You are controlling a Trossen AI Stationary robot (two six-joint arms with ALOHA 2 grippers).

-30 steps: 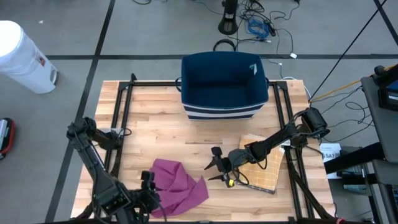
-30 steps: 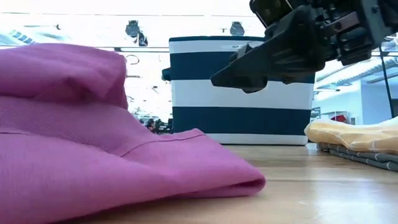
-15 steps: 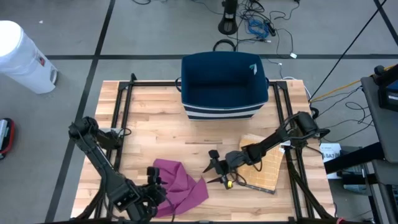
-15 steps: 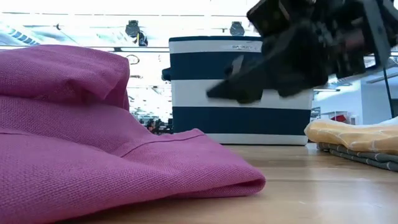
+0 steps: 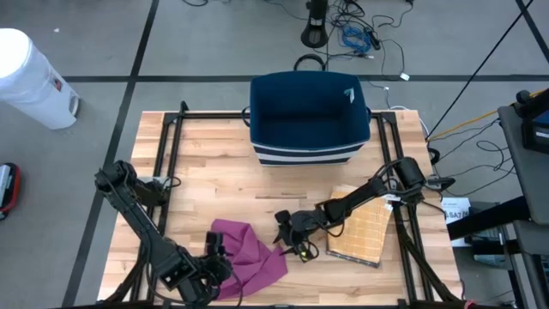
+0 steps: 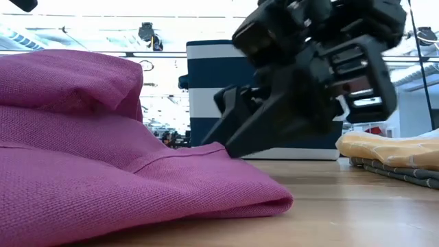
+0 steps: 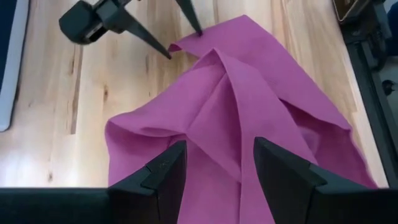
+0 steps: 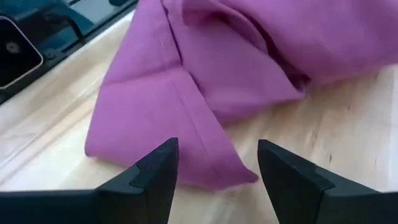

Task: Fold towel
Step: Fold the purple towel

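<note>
I am working over a wooden bench (image 5: pixel 214 184) with a black frame running along its edges. The biggest thing on it is a navy bin with white stripes (image 5: pixel 309 116), sitting at the middle of the far edge. Next in size is the magenta towel (image 5: pixel 249 257), lying crumpled in loose folds near the near edge, a little left of the middle (one pointed corner is reaching toward the right). Well apart from it, by the right edge, a small stack of folded cloths (image 5: pixel 362 232) is resting, a tan one on top.

My right arm is stretching in low from the right edge across that stack. Its right pincer (image 5: pixel 286 243) is hovering just beside the towel's pointed corner, fingers spread, one tip on either side of the corner in the wrist view (image 8: pixel 211 177); whether the tips are touching the cloth I cannot tell. In the low view it is hanging close above the bench, in front of the bin.

My left arm is bending in from the left edge, and its left pincer (image 5: pixel 216 256) is sitting at the towel's near left side, fingers (image 7: pixel 158 177) spread over the folds and pinching nothing.
</note>
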